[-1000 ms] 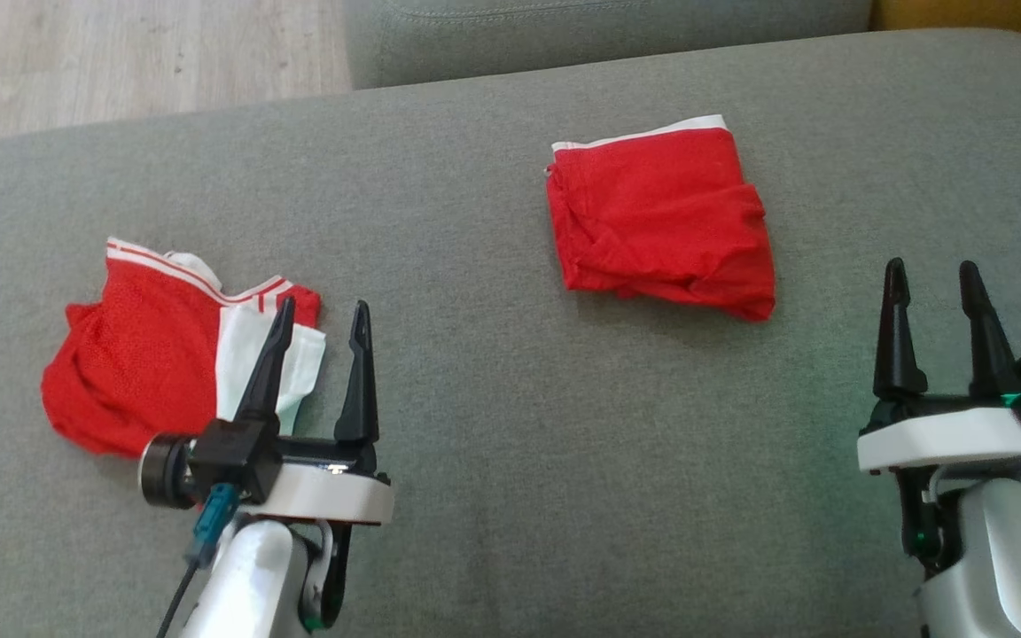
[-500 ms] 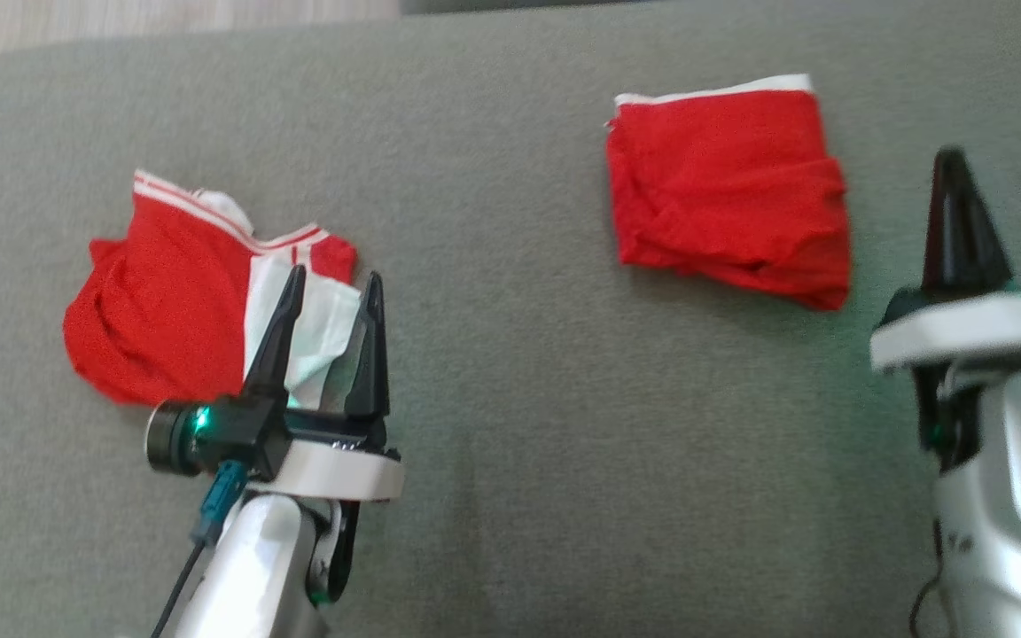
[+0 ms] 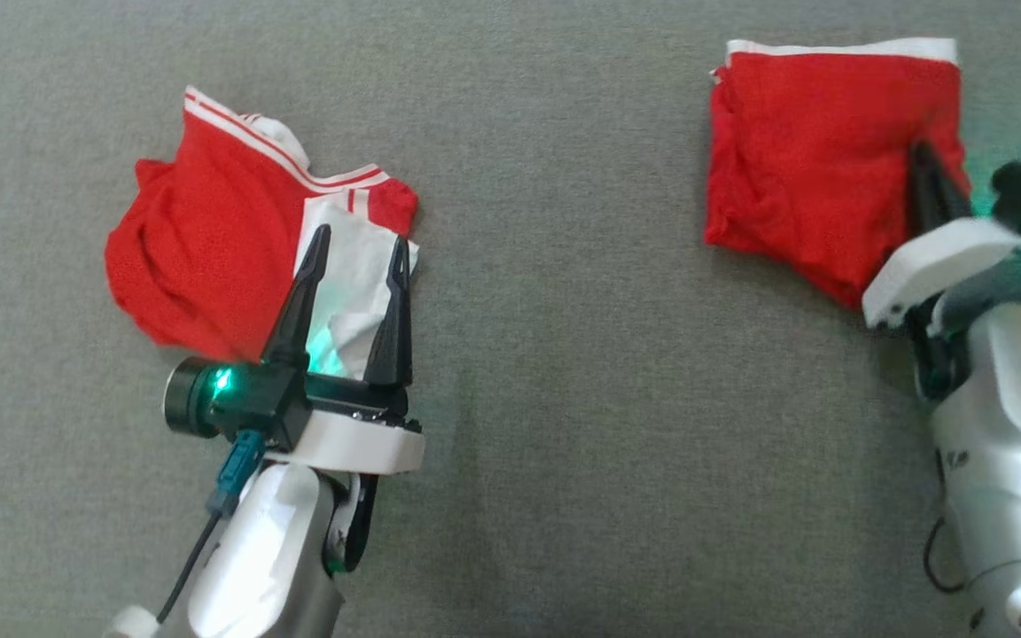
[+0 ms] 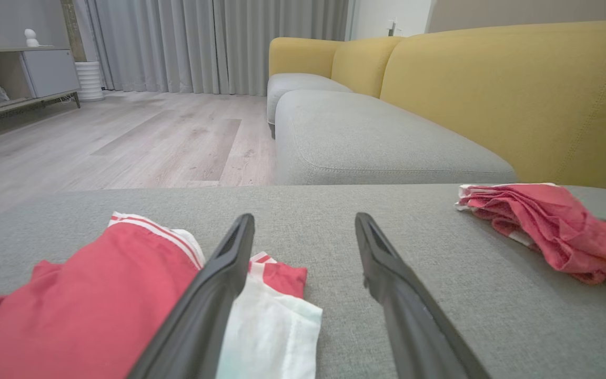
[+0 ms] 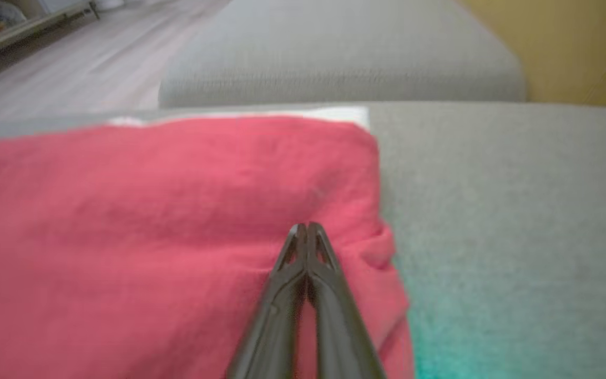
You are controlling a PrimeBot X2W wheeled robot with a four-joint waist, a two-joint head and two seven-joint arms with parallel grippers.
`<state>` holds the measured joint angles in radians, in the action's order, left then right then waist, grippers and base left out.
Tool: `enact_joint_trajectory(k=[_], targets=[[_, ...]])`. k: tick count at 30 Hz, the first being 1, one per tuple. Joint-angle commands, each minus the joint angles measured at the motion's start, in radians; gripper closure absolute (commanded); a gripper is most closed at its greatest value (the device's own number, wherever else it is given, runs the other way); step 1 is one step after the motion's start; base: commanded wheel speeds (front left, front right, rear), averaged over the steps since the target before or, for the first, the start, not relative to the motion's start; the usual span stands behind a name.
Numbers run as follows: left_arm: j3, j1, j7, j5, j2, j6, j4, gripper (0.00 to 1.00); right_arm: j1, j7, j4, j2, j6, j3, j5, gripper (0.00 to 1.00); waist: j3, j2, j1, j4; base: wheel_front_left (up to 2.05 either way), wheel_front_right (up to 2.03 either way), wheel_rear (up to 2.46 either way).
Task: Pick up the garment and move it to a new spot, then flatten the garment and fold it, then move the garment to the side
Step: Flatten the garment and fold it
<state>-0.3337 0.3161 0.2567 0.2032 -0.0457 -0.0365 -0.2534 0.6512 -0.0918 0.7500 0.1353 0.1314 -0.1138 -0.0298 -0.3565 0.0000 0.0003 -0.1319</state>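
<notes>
Right pincer, tips together, over garment

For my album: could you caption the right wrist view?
Shut right gripper over folded red garment on grey cushion.

Plain red garment with a white band along one edge. Red shorts with a white panel and thin red-and-white stripes. Grey woven sofa seat; mustard-yellow sofa back. Pale wood-grain floor, grey curtains. Left hand and right hand: black fingers, white cuffs
</notes>
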Motion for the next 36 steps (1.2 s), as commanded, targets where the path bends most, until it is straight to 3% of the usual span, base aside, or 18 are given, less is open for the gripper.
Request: enact_joint_trajectory(k=[1,6,16,22,26,32,36], targets=[[0.018,0.031,0.005,0.007,-0.005,-0.009,0.033,0.00,0.021,-0.011,0.028,0.001,-0.001,0.023,0.018,1.00,-0.008,0.0000,-0.0003,-0.011,0.00,0.00,0.00],[0.017,0.036,0.005,0.013,-0.005,-0.019,0.031,0.00,0.058,-0.093,0.104,-0.025,-0.001,0.036,0.038,1.00,0.002,0.0000,-0.0003,-0.008,0.00,0.00,0.00],[0.009,0.034,0.005,0.014,-0.005,-0.021,0.031,0.00,0.149,-0.160,0.126,-0.077,-0.001,0.133,0.014,1.00,0.023,0.0000,-0.0003,-0.005,0.00,0.00,0.00],[-0.003,0.034,0.005,0.018,-0.005,-0.024,0.032,0.00,0.141,-0.121,0.298,-0.084,-0.001,0.226,0.012,1.00,0.028,0.0000,-0.0003,-0.026,0.00,0.00,0.00],[0.011,0.028,0.005,0.012,-0.005,-0.025,0.032,0.00,0.137,-0.130,0.348,-0.085,-0.001,0.260,-0.011,1.00,0.039,0.0000,-0.0003,-0.018,0.00,0.00,0.00],[0.031,0.018,0.005,0.006,-0.005,-0.022,0.034,0.00,0.143,-0.166,0.297,-0.083,-0.001,0.250,-0.055,1.00,0.075,0.0000,-0.0003,0.024,0.00,0.00,0.00],[0.039,0.011,0.005,0.005,-0.005,-0.019,0.036,0.00,0.107,-0.169,0.153,-0.059,-0.001,0.197,-0.076,1.00,0.106,0.0000,-0.0003,0.056,0.00,0.00,0.00]])
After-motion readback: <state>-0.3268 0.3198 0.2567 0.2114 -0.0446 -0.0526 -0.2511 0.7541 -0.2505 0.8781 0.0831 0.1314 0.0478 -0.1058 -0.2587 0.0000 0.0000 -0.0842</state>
